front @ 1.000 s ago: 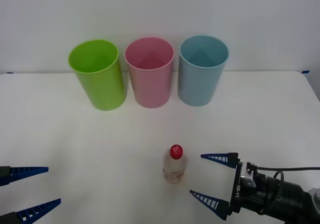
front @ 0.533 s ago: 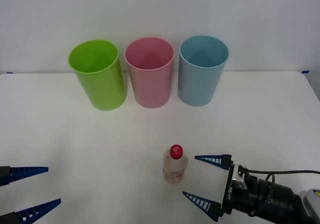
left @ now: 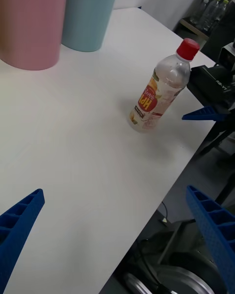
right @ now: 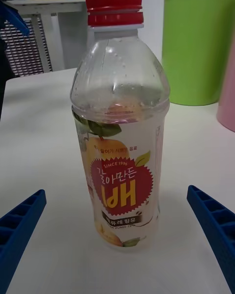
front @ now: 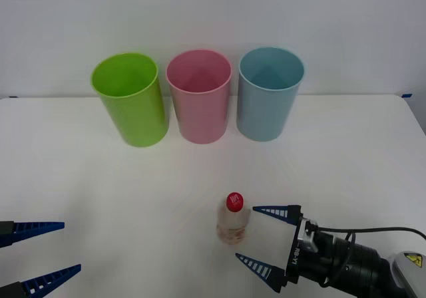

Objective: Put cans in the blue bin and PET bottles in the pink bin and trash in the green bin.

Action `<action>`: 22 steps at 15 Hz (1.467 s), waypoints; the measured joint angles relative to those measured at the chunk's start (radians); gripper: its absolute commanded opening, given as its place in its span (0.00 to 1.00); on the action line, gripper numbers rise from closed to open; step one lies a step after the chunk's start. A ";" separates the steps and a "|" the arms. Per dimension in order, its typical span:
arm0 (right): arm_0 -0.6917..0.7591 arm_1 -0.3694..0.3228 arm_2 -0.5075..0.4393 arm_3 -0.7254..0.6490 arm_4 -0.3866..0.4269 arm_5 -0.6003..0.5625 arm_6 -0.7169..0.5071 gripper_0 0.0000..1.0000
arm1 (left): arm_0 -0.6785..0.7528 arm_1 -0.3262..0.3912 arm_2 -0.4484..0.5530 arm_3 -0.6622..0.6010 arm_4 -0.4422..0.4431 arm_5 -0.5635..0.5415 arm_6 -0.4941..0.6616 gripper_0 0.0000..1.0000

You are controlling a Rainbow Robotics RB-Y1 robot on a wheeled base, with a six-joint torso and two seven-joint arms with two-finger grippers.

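Bottle: I've got the PET bottle (front: 233, 218) standing upright on the white table (front: 100, 178), red cap up, well in front of the three bins and closest to the pink one's line. From the right wrist view its cap top is cut off by the frame edge, and most of the label print is large enough for me to read.

Right gripper: the right gripper (front: 265, 244) sits low just beside the bottle, fingers spread wide, holding nothing. One blue finger (front: 274, 212) points at the bottle's shoulder, the other is nearer me and lower. I can't tell if either tip actually touches the plastic; from the wrist camera the bottle stands between the two fingers with table showing on both sides.

Left gripper: the left gripper (front: 40, 253) is well away from the bottle, off at the table's near corner, also spread wide and empty. Its body is cut off by the frame.

Bins: behind the bottle in a row, the green bin (front: 130, 100), the pink bin (front: 198, 96), the blue bin (front: 269, 94), all upright and nearly touching. I can see partway inside each, but the bottoms are hidden from me.
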 measured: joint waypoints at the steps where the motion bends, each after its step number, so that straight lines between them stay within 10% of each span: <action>1: -0.001 0.000 0.005 0.000 0.000 0.004 0.002 1.00 | 0.000 0.000 0.000 0.000 0.000 0.000 0.000 1.00; 9: -0.013 0.000 0.040 -0.001 0.000 0.035 0.009 1.00 | 0.000 0.000 0.000 0.000 0.000 0.000 0.000 1.00; 13: -0.015 0.000 0.047 0.000 0.000 0.046 0.013 0.08 | 0.000 0.000 0.000 0.000 0.000 0.000 0.000 1.00; 22: -0.020 0.000 0.051 0.000 0.000 0.053 0.024 0.00 | 0.000 0.000 0.000 0.000 0.000 0.000 0.000 1.00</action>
